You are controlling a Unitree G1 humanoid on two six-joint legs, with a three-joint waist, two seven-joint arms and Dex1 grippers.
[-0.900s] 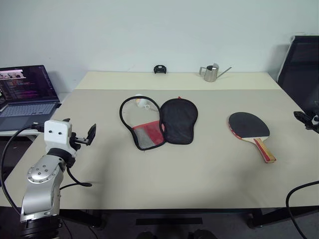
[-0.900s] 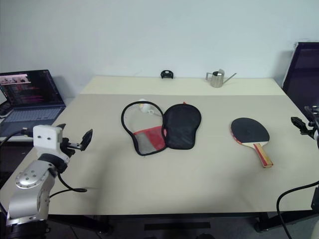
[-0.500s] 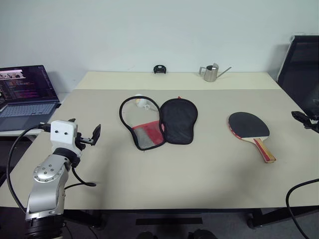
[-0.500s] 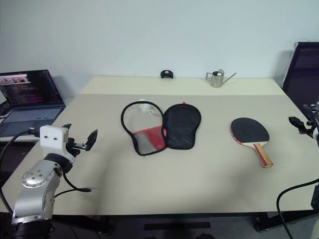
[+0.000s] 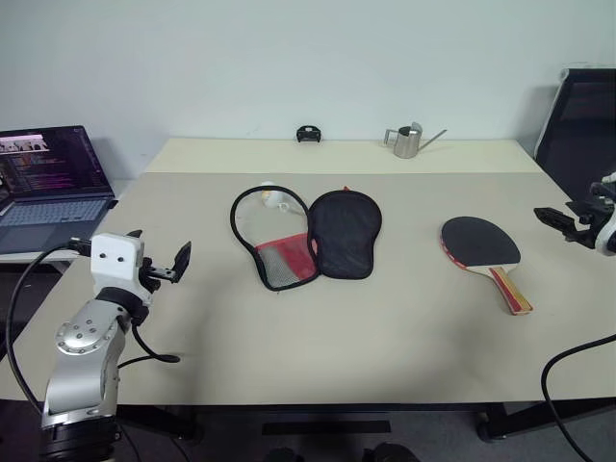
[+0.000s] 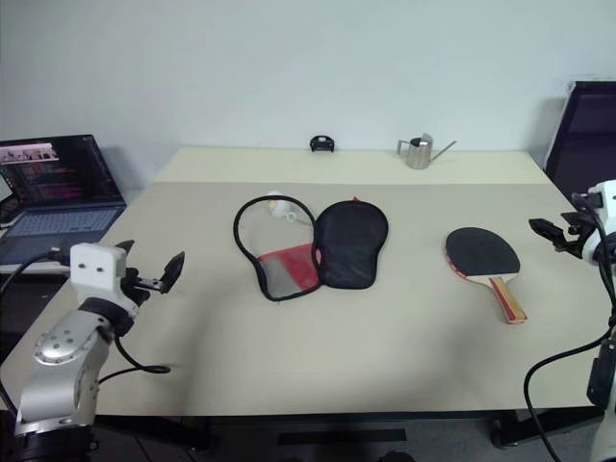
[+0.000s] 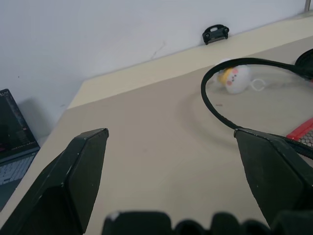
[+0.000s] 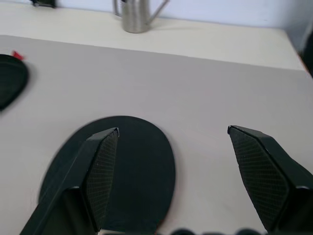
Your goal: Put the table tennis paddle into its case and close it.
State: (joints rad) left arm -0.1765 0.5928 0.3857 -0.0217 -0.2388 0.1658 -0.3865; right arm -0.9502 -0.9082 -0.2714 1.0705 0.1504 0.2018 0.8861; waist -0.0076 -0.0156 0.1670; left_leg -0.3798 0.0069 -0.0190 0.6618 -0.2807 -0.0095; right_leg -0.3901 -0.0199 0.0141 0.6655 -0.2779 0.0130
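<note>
Beige desk against a pale wall; laptop off its left edge, small metal can and a black clip along the back.

Case lies mid-desk, unzipped and spread flat in two halves. Left half: black zip rim around a red lower part with mesh pocket. Right half: plain black fabric, paddle-shaped. White-yellow ball charm rests at the top of the left half, just inside the rim. Laid open like this, the case looks ready to receive the paddle without further handling.

Paddle lies flat on the desk, well apart from the case to its right. Round black rubber face toward the back, red-and-tan striped handle pointing toward the front-right edge. Handle end is free and reachable from the right side, likely why the right arm is nearest it.

Left claw hovers over the desk's left part, jaws spread wide, empty; the wrist view looks toward the case rim.
Right claw hangs at the right edge near the paddle, jaws also apart, nothing held; in the wrist view the paddle face sits between its fingers.

Judgement: pickup not yet begun; paddle untouched.
</note>
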